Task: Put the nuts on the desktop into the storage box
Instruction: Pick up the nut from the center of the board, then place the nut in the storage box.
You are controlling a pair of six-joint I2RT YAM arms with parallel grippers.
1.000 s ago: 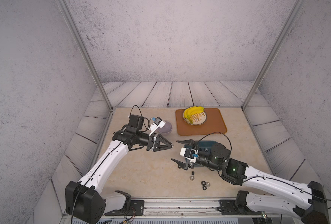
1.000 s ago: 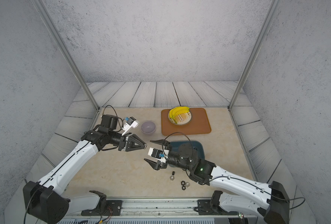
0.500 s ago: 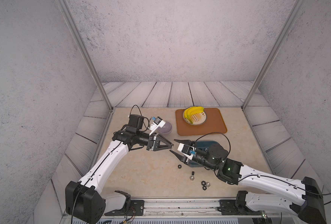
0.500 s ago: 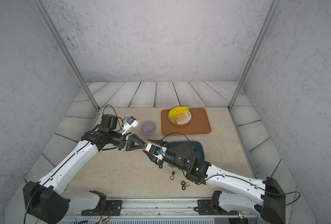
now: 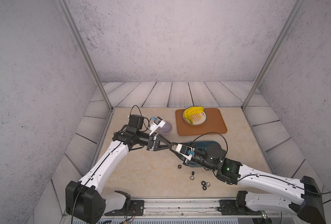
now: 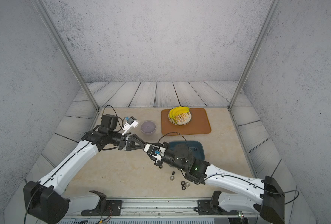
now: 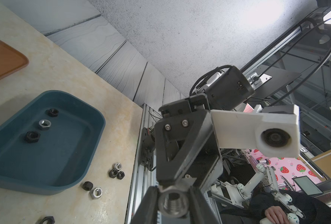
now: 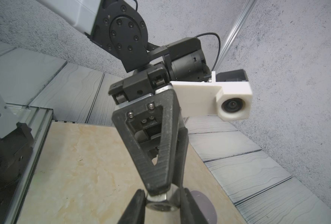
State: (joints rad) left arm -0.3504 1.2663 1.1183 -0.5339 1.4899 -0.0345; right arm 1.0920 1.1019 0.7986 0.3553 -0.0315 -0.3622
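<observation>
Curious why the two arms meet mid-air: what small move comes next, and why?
Probably the left end effector opens: it and the right end effector both pinch one silver hexagonal metal nut, and the shallow teal plastic storage box sits by the right arm.

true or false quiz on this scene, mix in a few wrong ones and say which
1. Three nuts lie in the box. True.
2. The bananas are in the bowl. False: they are on a plate on the tray.
3. The left end effector and right end effector both grip one silver nut above the desktop. True.
4. No nuts remain on the desktop. False: six loose nuts lie near the box.
5. The box sits on the tray. False: it sits on the desktop.
</observation>
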